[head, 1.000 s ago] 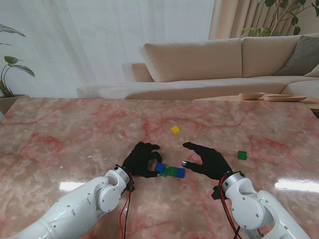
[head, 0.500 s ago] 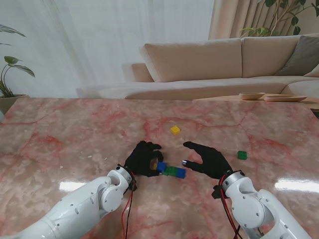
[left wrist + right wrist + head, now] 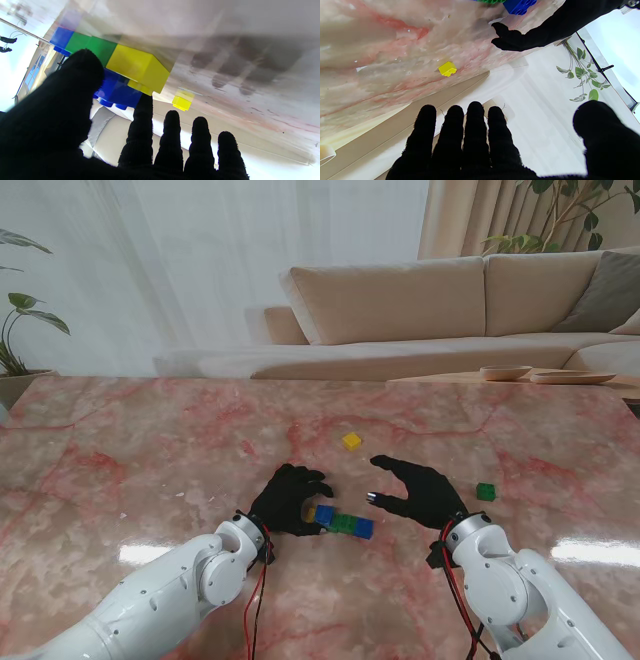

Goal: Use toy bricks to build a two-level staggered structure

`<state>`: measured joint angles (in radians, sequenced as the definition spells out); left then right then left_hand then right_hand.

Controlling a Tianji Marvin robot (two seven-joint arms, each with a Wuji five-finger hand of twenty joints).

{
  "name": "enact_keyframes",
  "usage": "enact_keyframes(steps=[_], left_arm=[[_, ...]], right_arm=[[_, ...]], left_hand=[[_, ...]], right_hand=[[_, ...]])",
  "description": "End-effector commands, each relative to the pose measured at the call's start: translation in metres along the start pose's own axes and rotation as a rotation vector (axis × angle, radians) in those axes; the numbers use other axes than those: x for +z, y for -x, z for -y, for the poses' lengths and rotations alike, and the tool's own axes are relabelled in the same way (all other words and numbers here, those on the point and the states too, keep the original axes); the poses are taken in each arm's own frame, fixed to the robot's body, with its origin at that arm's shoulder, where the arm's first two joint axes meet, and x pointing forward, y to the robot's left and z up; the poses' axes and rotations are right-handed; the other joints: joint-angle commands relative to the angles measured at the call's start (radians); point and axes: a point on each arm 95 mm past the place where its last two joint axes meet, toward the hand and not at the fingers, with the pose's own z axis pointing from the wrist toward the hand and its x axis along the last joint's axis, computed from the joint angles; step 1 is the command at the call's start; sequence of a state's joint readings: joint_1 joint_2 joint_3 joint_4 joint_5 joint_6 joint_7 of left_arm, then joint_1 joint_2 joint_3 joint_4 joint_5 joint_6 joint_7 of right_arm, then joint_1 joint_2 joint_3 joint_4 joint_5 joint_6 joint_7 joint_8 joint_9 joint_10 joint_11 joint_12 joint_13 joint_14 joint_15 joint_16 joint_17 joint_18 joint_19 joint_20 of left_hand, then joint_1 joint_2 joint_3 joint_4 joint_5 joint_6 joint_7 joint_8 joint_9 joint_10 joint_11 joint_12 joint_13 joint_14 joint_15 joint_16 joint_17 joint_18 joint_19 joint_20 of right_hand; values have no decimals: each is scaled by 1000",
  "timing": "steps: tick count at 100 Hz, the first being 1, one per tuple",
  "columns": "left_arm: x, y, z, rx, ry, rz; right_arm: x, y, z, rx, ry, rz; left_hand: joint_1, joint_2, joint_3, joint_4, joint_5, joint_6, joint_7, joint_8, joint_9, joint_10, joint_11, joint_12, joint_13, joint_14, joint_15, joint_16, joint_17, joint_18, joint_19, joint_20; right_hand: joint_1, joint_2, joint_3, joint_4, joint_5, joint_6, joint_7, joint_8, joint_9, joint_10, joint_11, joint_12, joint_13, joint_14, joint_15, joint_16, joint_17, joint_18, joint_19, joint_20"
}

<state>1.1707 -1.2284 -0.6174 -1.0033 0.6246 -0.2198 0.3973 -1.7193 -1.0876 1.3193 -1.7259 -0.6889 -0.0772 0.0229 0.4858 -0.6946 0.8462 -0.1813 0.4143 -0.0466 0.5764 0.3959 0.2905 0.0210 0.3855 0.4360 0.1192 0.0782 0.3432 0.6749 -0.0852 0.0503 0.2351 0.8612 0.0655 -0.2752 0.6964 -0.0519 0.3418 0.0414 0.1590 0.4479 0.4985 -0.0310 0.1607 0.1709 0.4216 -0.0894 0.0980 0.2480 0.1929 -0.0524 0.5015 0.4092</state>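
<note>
Left robot hand [image 3: 288, 498] partly hides yellow brick [image 3: 138, 68] from stand view.

The desk [image 3: 150, 450] is a glossy slab of pink marble with red veins, and bright patches of light reflect off it near the edge nearest to me. Around its middle lies a short row of bricks [image 3: 345, 524] touching end to end: a yellow one at the left end, then green, then blue at the right, with another blue brick [image 3: 324, 514] sitting on top toward the left end. A small yellow brick [image 3: 351, 441] lies alone farther from me, and a small green brick [image 3: 486, 491] lies well apart on the right.
</note>
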Motion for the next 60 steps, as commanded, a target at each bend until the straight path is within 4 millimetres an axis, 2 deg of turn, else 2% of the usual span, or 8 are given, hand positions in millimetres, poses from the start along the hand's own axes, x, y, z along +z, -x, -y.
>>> enact_keyframes(steps=[1, 13, 30, 52, 60], left_arm=[[-25, 14, -33, 0, 90, 48], [-28, 17, -32, 4, 94, 50], [-32, 21, -30, 16, 100, 56], [-33, 23, -30, 28, 99, 60], [-34, 23, -29, 32, 98, 60]], right_arm=[[4, 4, -3, -9, -15, 12], [11, 7, -8, -24, -21, 21], [18, 12, -12, -30, -30, 31], [24, 13, -17, -45, -42, 36], [28, 12, -19, -56, -47, 39]], left_hand=[[-27, -12, -8, 26, -43, 21, -33, -29, -32, -19, -18, -8, -14, 17, -18, -2, -7, 1, -9, -3], [-26, -16, -6, 27, -29, 20, -39, -37, -33, -17, -21, -10, -14, 19, -21, -2, -7, 1, -11, -7], [-5, -19, 12, 30, 16, -14, -21, -34, -35, -17, -24, -12, -14, 19, -23, -3, -6, 1, -13, -11], [32, -16, 54, 34, 46, -64, 115, 33, -31, -18, -17, -11, -12, 18, -20, 1, -7, 0, -8, -10], [50, -12, 71, 36, 55, -89, 196, 92, -27, -19, -13, -10, -11, 18, -15, 3, -7, -1, -5, -7]], right_hand=[[18, -16, 16, 10, 3, -25, -5, 0, -16, -18, 6, 13, 0, 0, 9, 1, -6, -12, 5, 1], [17, -18, 18, 10, 4, -26, -4, 0, -16, -17, 7, 13, 3, 1, 10, 3, -6, -12, 5, 1], [16, -20, 21, 9, 7, -27, -1, 2, -16, -18, 8, 13, 4, 2, 10, 5, -5, -12, 6, 1], [16, -19, 25, 8, 8, -28, 0, 3, -15, -17, 9, 13, 4, 0, 10, 6, -5, -12, 6, 1], [17, -20, 26, 8, 7, -27, 0, 3, -15, -17, 9, 13, 5, 2, 10, 6, -6, -12, 6, 1]])
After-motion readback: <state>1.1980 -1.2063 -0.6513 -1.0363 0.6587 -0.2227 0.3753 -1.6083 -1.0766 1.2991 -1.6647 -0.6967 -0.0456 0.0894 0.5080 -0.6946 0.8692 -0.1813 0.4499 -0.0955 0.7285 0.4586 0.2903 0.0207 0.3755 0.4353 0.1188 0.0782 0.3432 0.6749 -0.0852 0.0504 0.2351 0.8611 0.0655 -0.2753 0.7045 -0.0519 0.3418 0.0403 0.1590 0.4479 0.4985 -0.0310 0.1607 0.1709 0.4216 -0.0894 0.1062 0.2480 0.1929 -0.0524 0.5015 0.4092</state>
